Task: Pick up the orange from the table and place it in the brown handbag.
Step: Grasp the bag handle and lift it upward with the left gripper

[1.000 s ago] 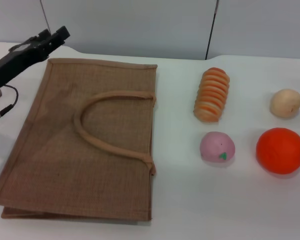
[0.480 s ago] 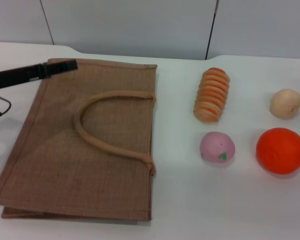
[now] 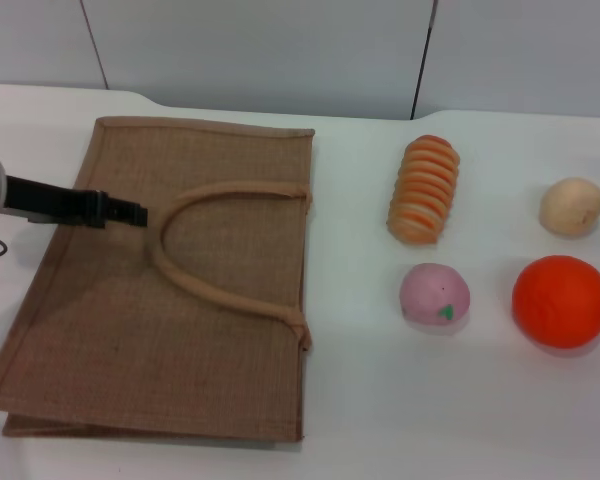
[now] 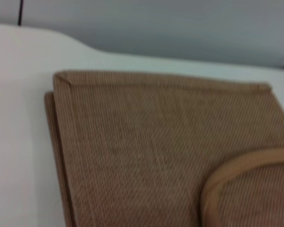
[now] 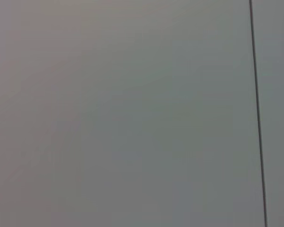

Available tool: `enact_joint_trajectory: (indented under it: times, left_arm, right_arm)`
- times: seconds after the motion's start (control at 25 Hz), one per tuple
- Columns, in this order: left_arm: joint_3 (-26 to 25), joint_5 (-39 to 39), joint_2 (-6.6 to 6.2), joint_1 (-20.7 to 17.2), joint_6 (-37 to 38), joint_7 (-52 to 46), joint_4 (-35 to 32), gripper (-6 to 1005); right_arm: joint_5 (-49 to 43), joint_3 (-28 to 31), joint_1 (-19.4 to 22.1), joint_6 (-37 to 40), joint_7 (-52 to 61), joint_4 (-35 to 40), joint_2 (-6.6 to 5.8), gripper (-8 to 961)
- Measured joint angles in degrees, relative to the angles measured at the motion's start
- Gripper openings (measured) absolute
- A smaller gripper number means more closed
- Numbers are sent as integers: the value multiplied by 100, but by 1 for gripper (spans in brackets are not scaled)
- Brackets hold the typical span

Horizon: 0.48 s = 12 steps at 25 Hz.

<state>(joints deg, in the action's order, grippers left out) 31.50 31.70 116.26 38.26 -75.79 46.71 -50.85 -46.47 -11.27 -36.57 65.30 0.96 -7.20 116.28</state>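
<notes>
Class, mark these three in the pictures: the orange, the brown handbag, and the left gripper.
orange [image 3: 561, 301], head view, middle of its smooth skin.
brown handbag [image 3: 110, 330], head view, bare woven side panel.
left gripper [image 3: 132, 214], head view, dark tip above the bag, beside the handle.

Head overlooks table; left wrist near brown handbag.

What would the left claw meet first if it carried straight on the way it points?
Probably the bag's handle: the left claw points across the bag at its curve, though its height above is unclear.
</notes>
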Motion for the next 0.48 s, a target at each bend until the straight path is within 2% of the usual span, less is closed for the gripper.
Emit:
enact_joint_trajectory:
  times: [0.16,0.48]
  left_arm:
    - [279,-314,-6,132,40,-174,-2,694]
    - [345,-391,-6,330,74,-63,60,693]
  right_arm:
    - [-1,2,0,0,0,0,0,767]
    - [-11,2,-23,1,0,0,0,767]
